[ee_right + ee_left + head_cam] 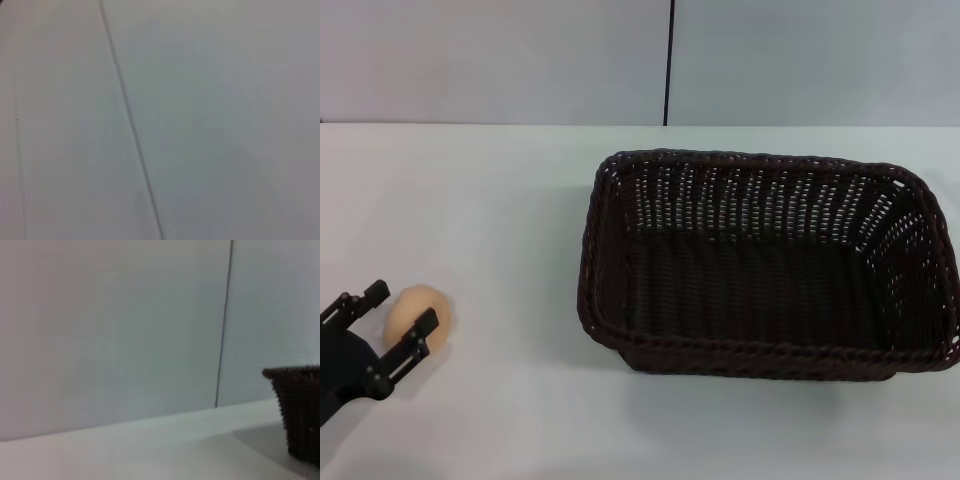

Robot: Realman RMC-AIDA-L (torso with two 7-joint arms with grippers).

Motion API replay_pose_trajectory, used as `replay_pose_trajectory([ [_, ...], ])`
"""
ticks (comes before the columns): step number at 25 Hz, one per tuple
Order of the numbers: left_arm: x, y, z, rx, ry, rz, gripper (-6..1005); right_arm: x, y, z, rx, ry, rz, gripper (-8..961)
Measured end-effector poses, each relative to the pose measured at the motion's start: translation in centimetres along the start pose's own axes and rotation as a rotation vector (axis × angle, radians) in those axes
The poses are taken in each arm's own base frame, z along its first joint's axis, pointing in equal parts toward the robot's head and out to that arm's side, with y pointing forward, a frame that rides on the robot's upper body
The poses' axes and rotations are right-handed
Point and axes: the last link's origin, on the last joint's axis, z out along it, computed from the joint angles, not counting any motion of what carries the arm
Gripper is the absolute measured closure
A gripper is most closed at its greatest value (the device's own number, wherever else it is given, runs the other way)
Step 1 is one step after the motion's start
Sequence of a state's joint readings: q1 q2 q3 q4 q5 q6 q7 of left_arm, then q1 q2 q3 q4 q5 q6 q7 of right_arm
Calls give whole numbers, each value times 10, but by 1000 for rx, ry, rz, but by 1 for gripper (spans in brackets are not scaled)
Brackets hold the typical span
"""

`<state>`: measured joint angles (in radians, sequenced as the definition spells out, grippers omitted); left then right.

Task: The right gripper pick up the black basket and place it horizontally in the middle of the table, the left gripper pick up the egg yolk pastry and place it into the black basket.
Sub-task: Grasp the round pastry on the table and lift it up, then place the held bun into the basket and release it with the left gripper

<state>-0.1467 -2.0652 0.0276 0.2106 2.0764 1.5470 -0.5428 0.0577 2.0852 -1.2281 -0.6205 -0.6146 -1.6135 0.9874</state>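
The black basket [765, 265] lies lengthwise across the table's middle-right, empty, its open top up. One corner of it shows in the left wrist view [299, 410]. The egg yolk pastry [414, 314] sits on the table at the near left. My left gripper [402, 306] is open around the pastry, one finger on each side of it, low over the table. The right gripper is out of view; the right wrist view shows only a grey wall with a dark seam.
The white table [500, 200] runs back to a grey wall with a vertical dark seam [669, 60]. Bare tabletop lies between the pastry and the basket.
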Motion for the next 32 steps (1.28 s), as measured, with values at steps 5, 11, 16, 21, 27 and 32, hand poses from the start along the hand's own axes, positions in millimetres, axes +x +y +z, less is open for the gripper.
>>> replay_pose_trajectory([
  [5, -3, -1, 1, -10, -28, 3, 369, 8, -2, -8, 31, 3, 38, 179],
  [11, -3, -2, 0, -10, -31, 13, 373, 20, -3, -18, 78, 27, 86, 180],
  [16, -3, -3, -2, -2, -27, 33, 376, 26, -6, -29, 148, 15, 111, 180],
  [21, -1, 2, 6, -5, -4, 80, 606, 29, -7, -40, 209, -15, 134, 180],
  [27, 6, 1, 16, -26, 26, 65, 790, 35, -8, -57, 298, -15, 147, 180],
  [32, 37, 0, 24, -63, 212, 30, 815, 37, -6, -62, 316, -10, 159, 180],
])
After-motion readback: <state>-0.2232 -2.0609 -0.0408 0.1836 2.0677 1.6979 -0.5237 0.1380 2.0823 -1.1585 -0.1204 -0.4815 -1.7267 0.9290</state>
